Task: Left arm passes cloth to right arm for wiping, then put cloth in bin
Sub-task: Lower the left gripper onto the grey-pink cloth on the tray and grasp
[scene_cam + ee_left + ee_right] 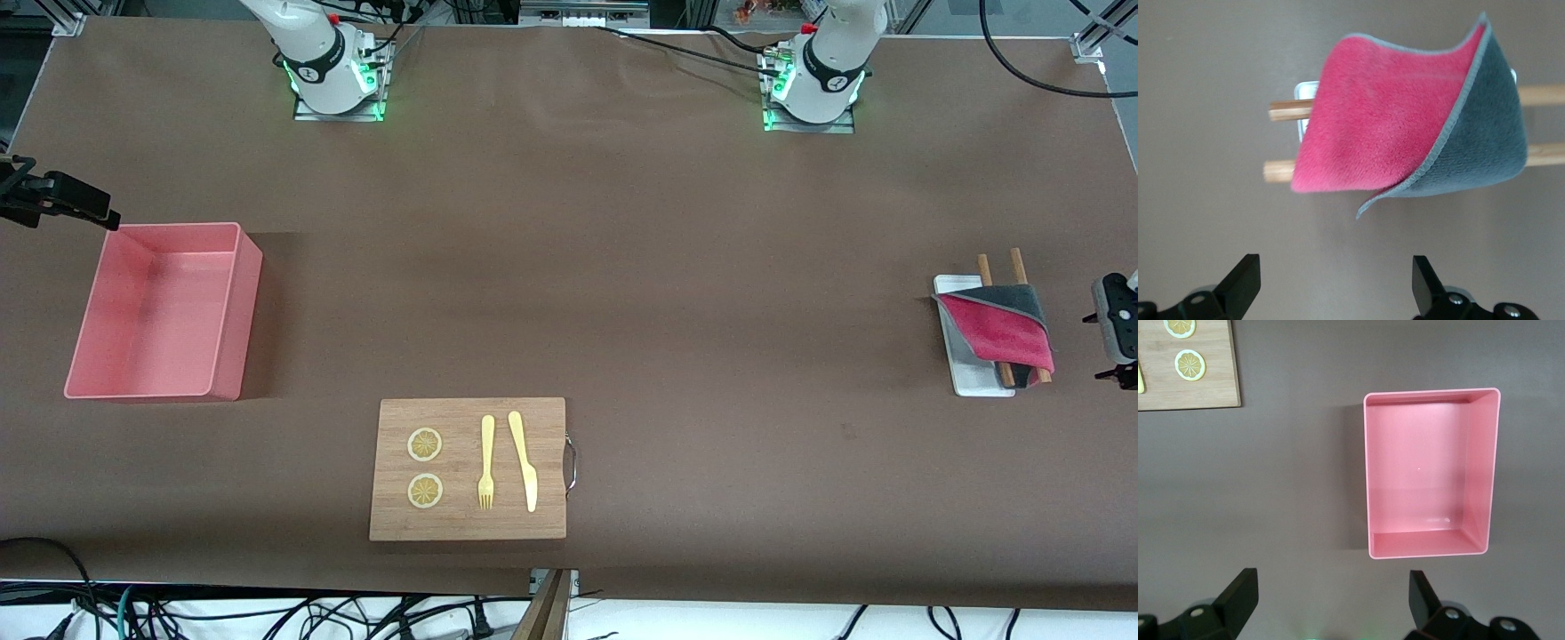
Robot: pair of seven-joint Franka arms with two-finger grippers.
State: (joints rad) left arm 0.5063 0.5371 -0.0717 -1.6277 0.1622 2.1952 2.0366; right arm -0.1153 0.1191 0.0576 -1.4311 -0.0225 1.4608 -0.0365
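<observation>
The cloth, crimson-pink with a dark grey face folded up along one side, lies draped over two wooden sticks on a small white tray at the left arm's end of the table. In the left wrist view the cloth lies apart from my left gripper, which is open with nothing between its fingers. That left gripper hangs over the table beside the tray. The salmon-pink bin stands at the right arm's end. My right gripper is open over bare table beside the bin.
A wooden cutting board with a metal handle lies nearer the front camera at mid-table. It carries two lemon slices, a yellow fork and a yellow knife. Both arm bases stand along the table's back edge.
</observation>
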